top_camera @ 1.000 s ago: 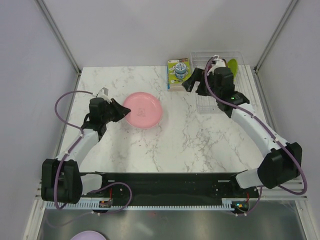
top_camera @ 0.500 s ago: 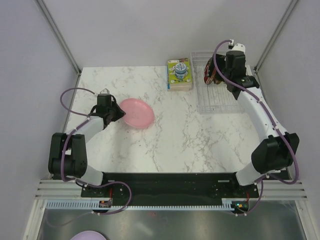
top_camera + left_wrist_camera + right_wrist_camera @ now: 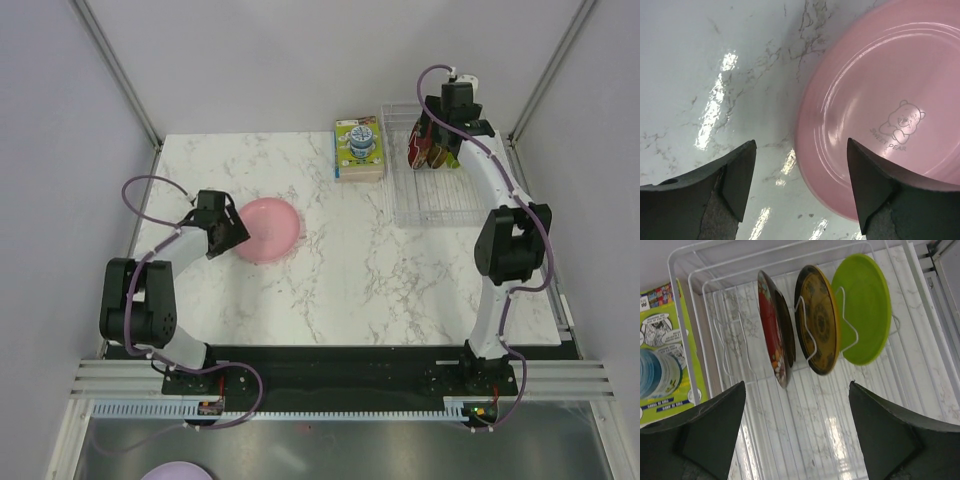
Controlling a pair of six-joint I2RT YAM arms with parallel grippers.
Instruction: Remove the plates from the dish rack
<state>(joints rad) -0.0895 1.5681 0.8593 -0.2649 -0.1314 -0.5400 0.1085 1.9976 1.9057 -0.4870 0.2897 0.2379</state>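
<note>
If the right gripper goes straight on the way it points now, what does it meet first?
Probably the red plate, perhaps the yellow plate beside it in the dish rack; depth is unclear.

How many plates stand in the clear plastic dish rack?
3: a red patterned plastic plate leftmost, a yellow patterned plate in the middle, a lime green plate rightmost.

Three plates (image 3: 816, 320) stand in rack (image 3: 430, 203); fourth plate (image 3: 268, 228) lies on table (image 3: 380, 285).
</note>
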